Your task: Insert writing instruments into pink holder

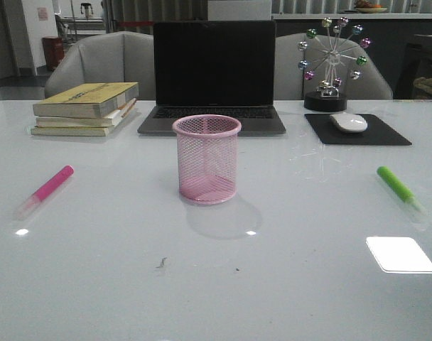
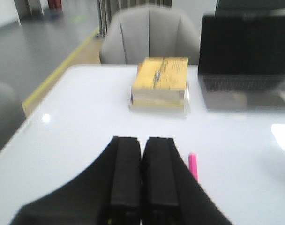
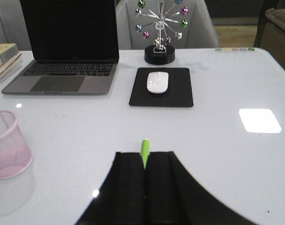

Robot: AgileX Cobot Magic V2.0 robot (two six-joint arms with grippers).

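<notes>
The pink holder [image 1: 207, 160] stands upright and empty at the table's centre; in the right wrist view the holder [image 3: 6, 145] shows at the edge. The pink marker [image 1: 51, 184] lies flat on the table's left side, the green marker [image 1: 396, 184] flat on the right side. Neither gripper appears in the front view. My left gripper [image 2: 142, 138] is shut and empty, with the pink marker [image 2: 193, 165] lying on the table just beside its fingers. My right gripper [image 3: 144, 155] is shut and empty; the green marker [image 3: 145, 147] pokes out from behind its tips, on the table below.
An open laptop [image 1: 213, 71] sits behind the holder. A stack of books [image 1: 84, 106] is at the back left. A white mouse [image 1: 349, 122] on a black pad and a ferris-wheel ornament [image 1: 333, 64] stand at the back right.
</notes>
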